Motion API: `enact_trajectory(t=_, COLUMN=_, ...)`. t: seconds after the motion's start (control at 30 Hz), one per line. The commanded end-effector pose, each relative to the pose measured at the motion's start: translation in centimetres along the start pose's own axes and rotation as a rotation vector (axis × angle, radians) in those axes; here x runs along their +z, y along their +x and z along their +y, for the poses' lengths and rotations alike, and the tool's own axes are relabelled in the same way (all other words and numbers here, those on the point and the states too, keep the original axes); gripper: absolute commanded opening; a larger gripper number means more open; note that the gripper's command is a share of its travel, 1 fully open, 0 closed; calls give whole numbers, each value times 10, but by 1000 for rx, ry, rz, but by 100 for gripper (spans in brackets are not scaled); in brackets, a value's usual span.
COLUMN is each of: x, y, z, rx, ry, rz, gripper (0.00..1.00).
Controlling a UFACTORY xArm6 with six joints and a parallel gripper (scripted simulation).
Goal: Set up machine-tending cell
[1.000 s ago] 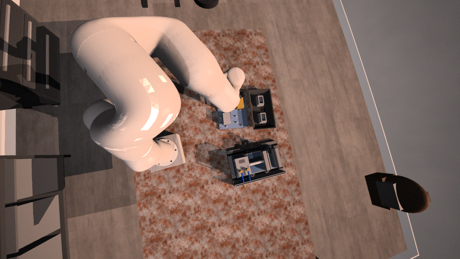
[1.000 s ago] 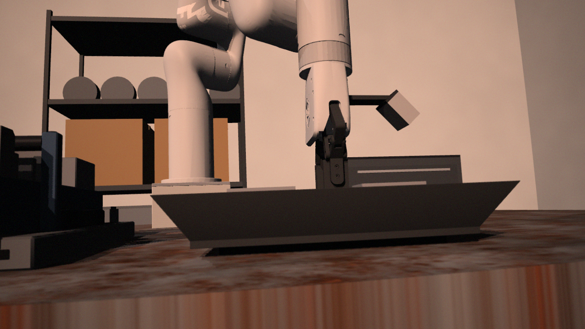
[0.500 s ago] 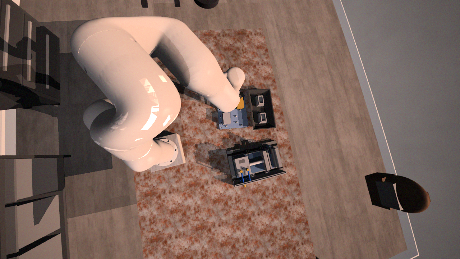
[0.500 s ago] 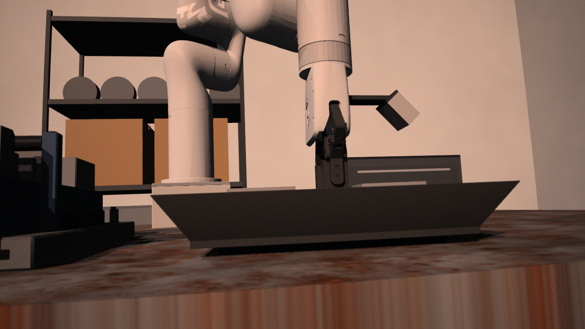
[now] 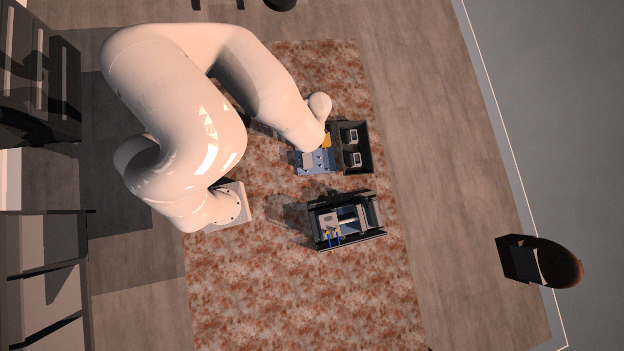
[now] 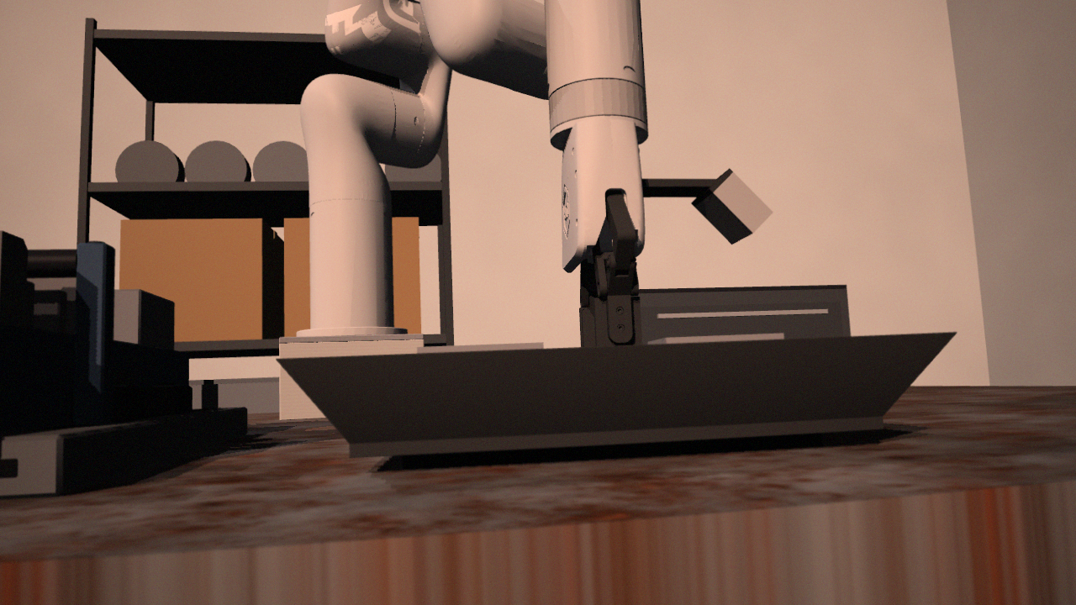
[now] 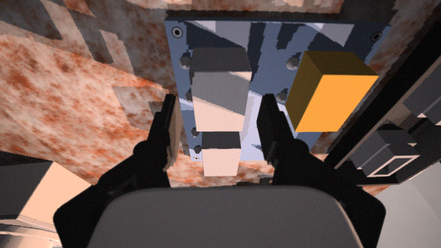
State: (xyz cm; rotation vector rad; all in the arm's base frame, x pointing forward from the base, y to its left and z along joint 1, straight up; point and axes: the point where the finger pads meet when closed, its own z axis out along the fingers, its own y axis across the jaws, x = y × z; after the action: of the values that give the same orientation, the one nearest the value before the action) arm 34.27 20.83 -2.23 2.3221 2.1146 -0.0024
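Two aluminium blanks lie in line between the parted fingers of the gripper (image 7: 220, 132), which grips nothing: the near blank (image 7: 220, 160), then the far blank (image 7: 220, 89), on the infeed plate (image 7: 269, 41). Right and beyond sits a brass blank (image 7: 327, 100); farther right, the outfeed tray (image 5: 370, 148).

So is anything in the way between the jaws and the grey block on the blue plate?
Nothing visible. The open gripper hangs over the blue plate, its jaws standing either side of the two grey blocks lined up there. The orange block sits off to one side, outside the jaws.
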Motion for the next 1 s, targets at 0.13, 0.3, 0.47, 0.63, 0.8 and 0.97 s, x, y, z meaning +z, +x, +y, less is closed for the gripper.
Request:
enact_trajectory(t=0.13, x=2, y=1, z=1, rx=0, ry=-3, rz=2, gripper=69)
enact_trajectory(t=0.3, x=4, y=1, z=1, rx=0, ry=-3, rz=2, gripper=69)
enact_trajectory(t=0.47, x=7, y=1, z=1, rx=0, ry=-3, rz=2, gripper=69)
enact_trajectory(t=0.63, x=8, y=1, z=1, rx=0, ry=-3, rz=2, gripper=69)
enact_trajectory(t=0.8, x=10, y=1, z=1, rx=0, ry=-3, rz=2, gripper=69)
enact_trajectory(t=0.97, x=12, y=1, z=1, rx=0, ry=-3, rz=2, gripper=69)
